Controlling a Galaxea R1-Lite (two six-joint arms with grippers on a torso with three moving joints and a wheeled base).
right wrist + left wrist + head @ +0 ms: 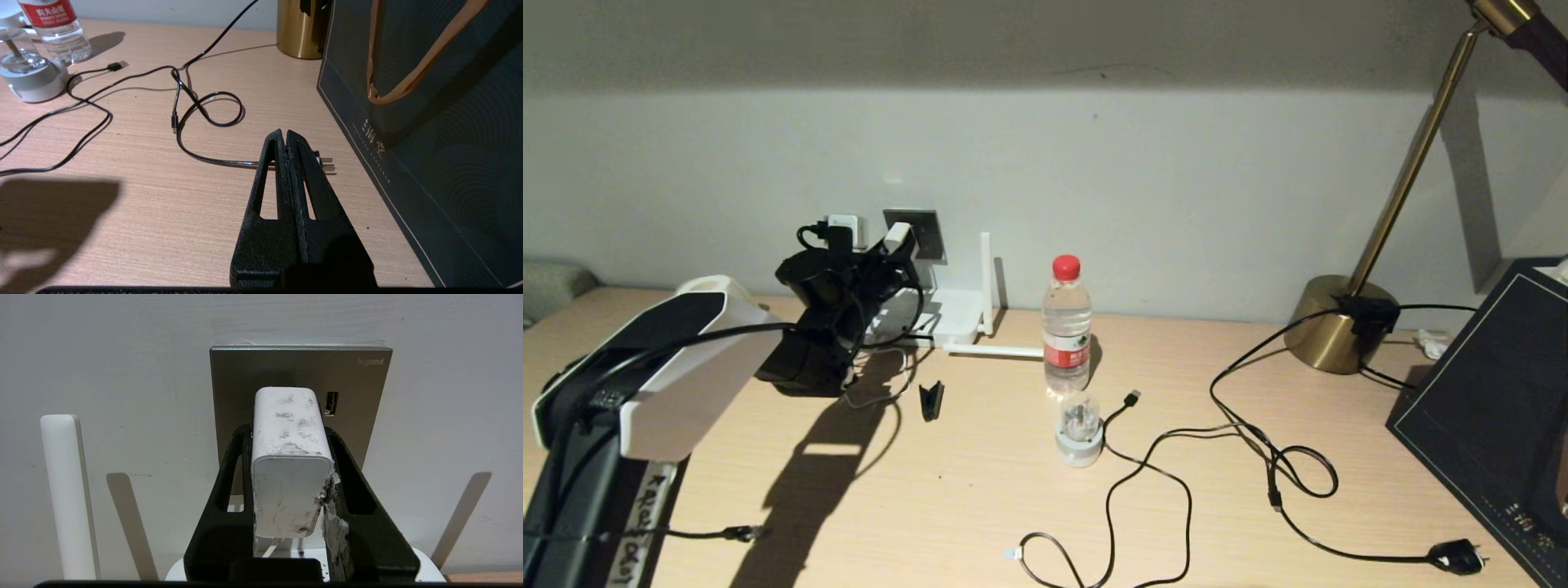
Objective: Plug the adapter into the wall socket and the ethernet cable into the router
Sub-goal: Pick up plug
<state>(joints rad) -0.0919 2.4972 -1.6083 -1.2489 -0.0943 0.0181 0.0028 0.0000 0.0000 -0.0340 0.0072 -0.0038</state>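
My left gripper point(288, 430) is shut on the scuffed white adapter point(291, 465), one black finger on each side. The adapter's far end meets the grey wall socket point(286, 367); its plug face is hidden. In the head view the adapter point(897, 238) is held up at the wall socket point(923, 233), above the white router point(956, 318) with its stick antennas point(985, 278). The ethernet cable's end lies nearly straight on the table at the left, its clear-tipped plug point(1011, 553) near the front edge. My right gripper point(284, 132) is shut on nothing, low over the table beside a dark bag.
A water bottle point(1067, 327) and a round white-and-clear plug piece point(1079, 433) stand mid-table. A USB cable end point(1131, 398), a black mains plug point(1458, 557), a brass lamp base point(1339, 327) and the dark bag point(1494, 408) fill the right side. A small black piece point(930, 400) lies near the router.
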